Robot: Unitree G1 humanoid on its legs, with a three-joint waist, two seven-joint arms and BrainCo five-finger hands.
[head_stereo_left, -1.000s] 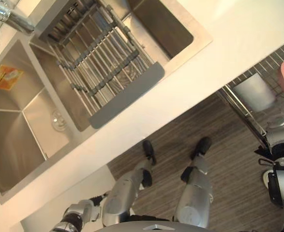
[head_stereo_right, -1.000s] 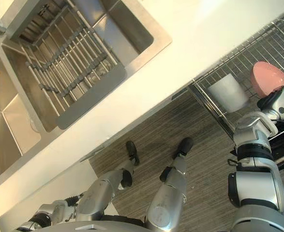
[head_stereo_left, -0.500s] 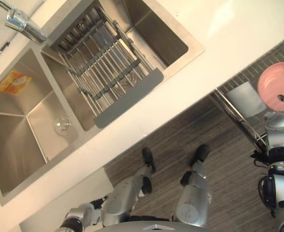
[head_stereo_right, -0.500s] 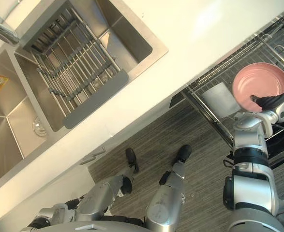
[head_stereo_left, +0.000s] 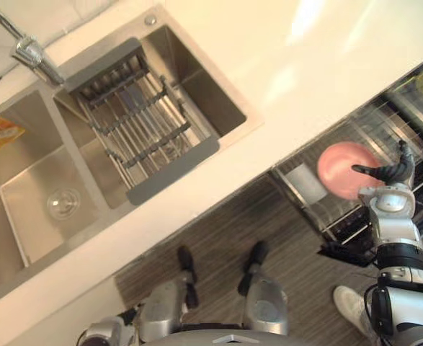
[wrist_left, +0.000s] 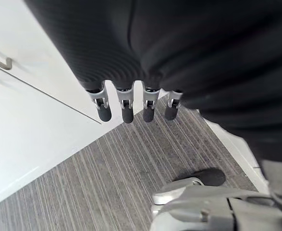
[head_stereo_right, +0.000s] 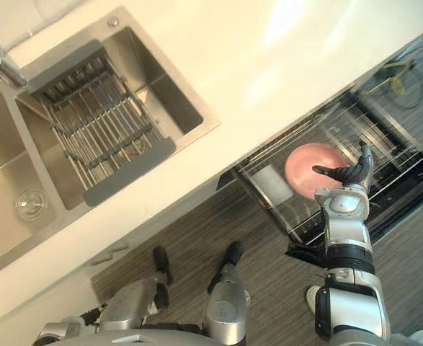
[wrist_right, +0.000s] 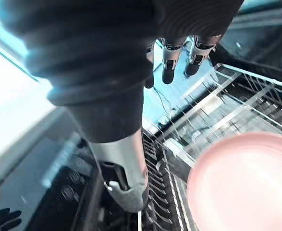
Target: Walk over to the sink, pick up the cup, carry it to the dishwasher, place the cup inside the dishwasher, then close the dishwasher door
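Cup [head_stereo_left: 343,170], pink and seen mouth-on, lies in the dishwasher rack [head_stereo_right: 388,140] at the right of the frame, just beside a pale grey container [head_stereo_right: 272,184]. It touches neither hand, so I judge the placing step done and the closing step left.

At the bottom, left of centre, the left hand [wrist_left: 127,110] hangs with fingers straight and slack over the striped floor [wrist_left: 83,192], holding nothing; it looks parked clear of the work. Above it, at upper left, the faucet [head_stereo_left: 34,56] stands over the sink [head_stereo_left: 197,83], whose right basin is bridged by a slatted draining rack [head_stereo_left: 139,137]. The white counter [head_stereo_left: 290,65] runs diagonally across the middle. Under its edge the wire rack is drawn out toward the robot, which is what leaves its load reachable from above.

At right, the right hand [head_stereo_right: 349,174] hovers just beside the cup's rim, fingers straight and thumb spread, empty; it seems well placed to draw back.
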